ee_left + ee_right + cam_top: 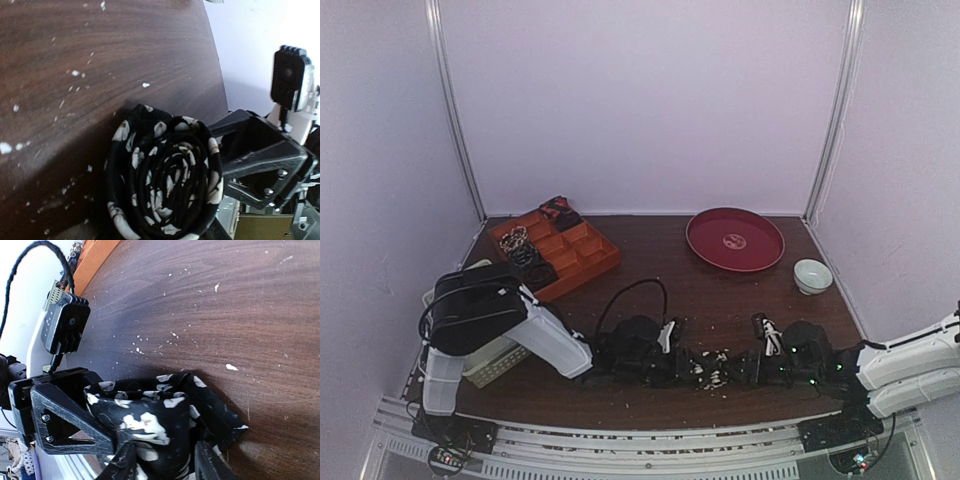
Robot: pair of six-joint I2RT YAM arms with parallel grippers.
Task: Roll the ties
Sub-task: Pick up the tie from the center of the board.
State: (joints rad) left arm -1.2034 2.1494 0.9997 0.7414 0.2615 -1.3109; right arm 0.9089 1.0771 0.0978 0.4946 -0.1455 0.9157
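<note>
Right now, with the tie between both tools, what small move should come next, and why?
Probably lift the tie slightly, toward the orange tray, which already holds other coils. It looks wound into a full spiral, rests on the table, and the right tool seems to pinch it.

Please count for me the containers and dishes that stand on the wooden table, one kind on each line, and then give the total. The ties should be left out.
Orange compartmented plastic tray: 1
Round red plate: 1
Small pale bowl: 1
White slatted plastic basket: 1
Total: 4
</note>
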